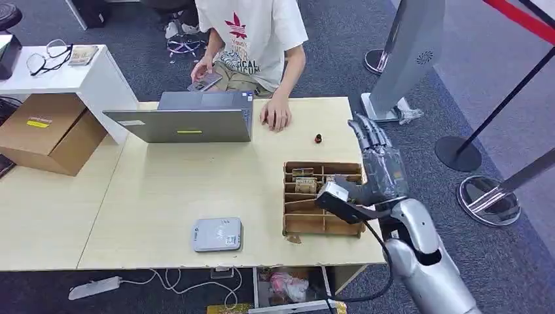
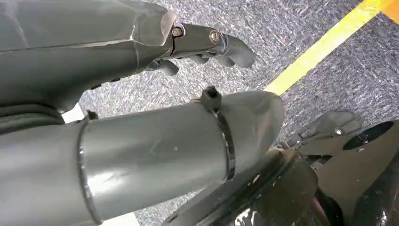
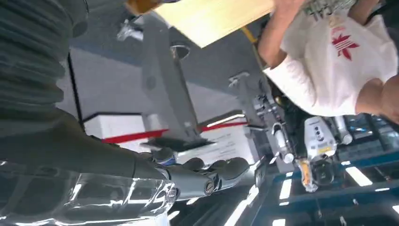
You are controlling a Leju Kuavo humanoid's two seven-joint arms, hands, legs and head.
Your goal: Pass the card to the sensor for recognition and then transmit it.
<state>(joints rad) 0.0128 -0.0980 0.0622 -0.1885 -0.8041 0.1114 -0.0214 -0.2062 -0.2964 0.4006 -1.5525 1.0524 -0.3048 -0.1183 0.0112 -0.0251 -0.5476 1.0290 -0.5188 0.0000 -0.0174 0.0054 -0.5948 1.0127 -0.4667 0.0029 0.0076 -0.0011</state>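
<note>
Cards (image 1: pixel 305 184) stand on edge in the far-left compartments of a brown cardboard divider box (image 1: pixel 322 223), which sits on the right part of the light wooden table (image 1: pixel 170 190). The right hand (image 1: pixel 378 160) hovers at the box's right side, raised, fingers extended and apart, pointing away toward the far edge of the table, holding nothing. From this hand the cards lie to the left and slightly near, just beside the palm. They appear to run left-right along their slots, though individual edges are too small to settle.

The right hand is plainly the nearer one. The left hand (image 2: pixel 207 44) hangs over grey carpet with a yellow floor stripe, fingers open and nearly straight with nothing visible in them.

The sensor, a grey square card reader (image 1: pixel 217 234), lies flat near the front edge of the table, left of the box and well apart from it. My judgement: a card must be lifted up out of its slot, then carried left and nearer.

The box's own dividers crowd the cards. A small dark object (image 1: pixel 318 138) lies beyond the box. An open laptop (image 1: pixel 182 118) stands at the far side, with a seated person's hand (image 1: pixel 277 116) resting on the table beside it, off the box-to-reader line.
</note>
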